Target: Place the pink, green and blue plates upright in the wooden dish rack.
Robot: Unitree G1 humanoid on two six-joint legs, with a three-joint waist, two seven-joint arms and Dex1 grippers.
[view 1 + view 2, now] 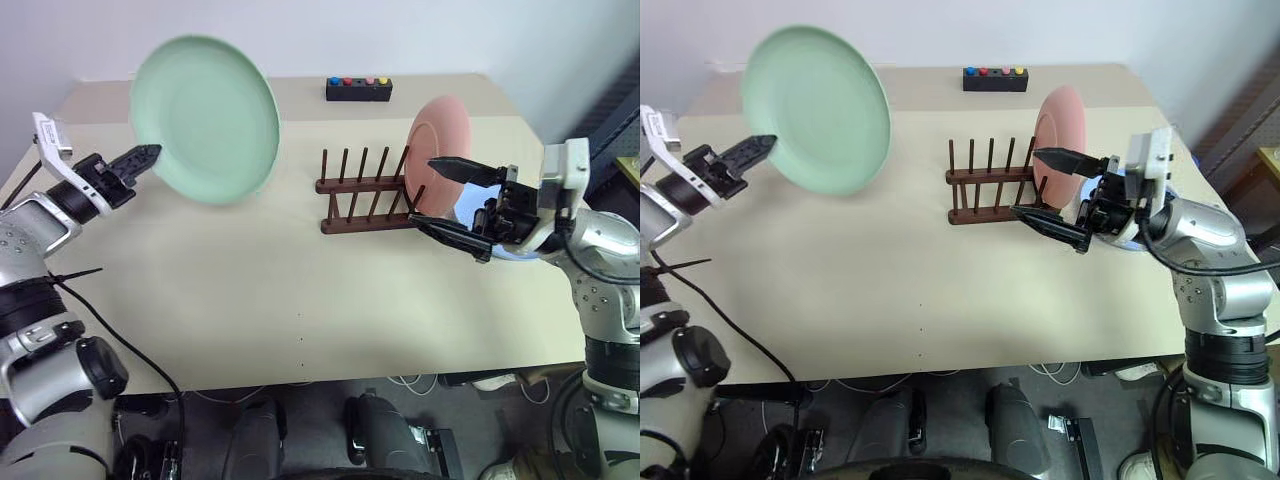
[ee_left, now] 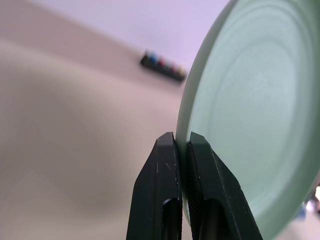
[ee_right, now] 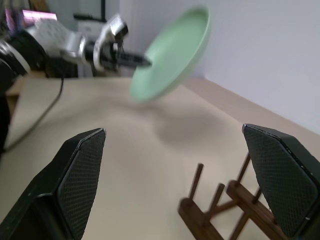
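Above the left half of the pale, matte table [image 1: 300,300], the green plate [image 1: 205,118] is held aloft, tilted on edge, its smooth round face with a shallow raised rim turned toward the camera. Its lower left rim is pinched between the two black ribbed fingers of the left gripper [image 1: 148,155], clenched tight on the plate's edge; in the left wrist view the plate's far side is cut off by the frame.

Near the table's middle, the wooden dish rack [image 1: 365,195] is seen: dark brown, two parallel rails with thin upright pegs. The pink plate [image 1: 438,155] is already stood upright at the rack's right end, round and glossy, its lower edge hidden behind the right gripper [image 1: 445,198]. That gripper is spread wide and grasps nothing, its textured black pads hanging just in front of the rack.

A sliver of pale blue [image 1: 505,250], partly covered by the right hand, can be made out, but whether it is a plate cannot be told. At the table's far edge, a small black box [image 1: 358,89] with coloured buttons is set.
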